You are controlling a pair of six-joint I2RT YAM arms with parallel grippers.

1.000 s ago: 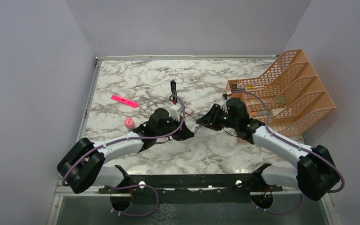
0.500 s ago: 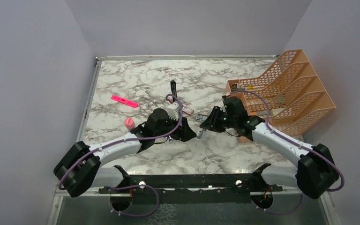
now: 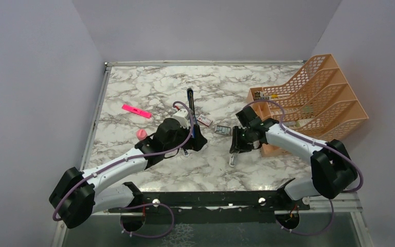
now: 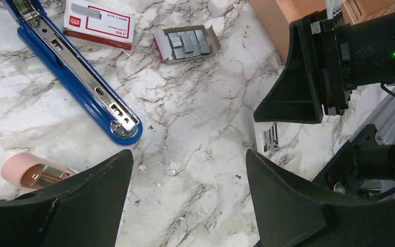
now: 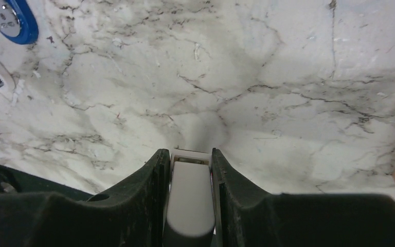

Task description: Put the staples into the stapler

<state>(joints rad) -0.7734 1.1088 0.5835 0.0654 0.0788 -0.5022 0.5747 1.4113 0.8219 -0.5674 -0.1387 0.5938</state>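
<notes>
Right gripper (image 5: 190,154) clamped on a small white stapler with a rounded end, held over the veined marble table (image 5: 267,77). Left gripper (image 4: 187,159) spread wide, nothing between its black wedge fingers (image 4: 82,206). Another stapler lies open on the marble just far of the left gripper: slim blue shell, silver rail up. To its right, a red-white box (image 4: 99,23), then a card tray (image 4: 160,43) of grey strips. Orange mesh rack (image 3: 319,98) far right.

The marble table (image 3: 149,85) bears a stapler (image 4: 77,67), staple box (image 4: 99,23), tray of staples (image 4: 186,43), pink marker (image 3: 136,110) and rack (image 3: 313,98).
</notes>
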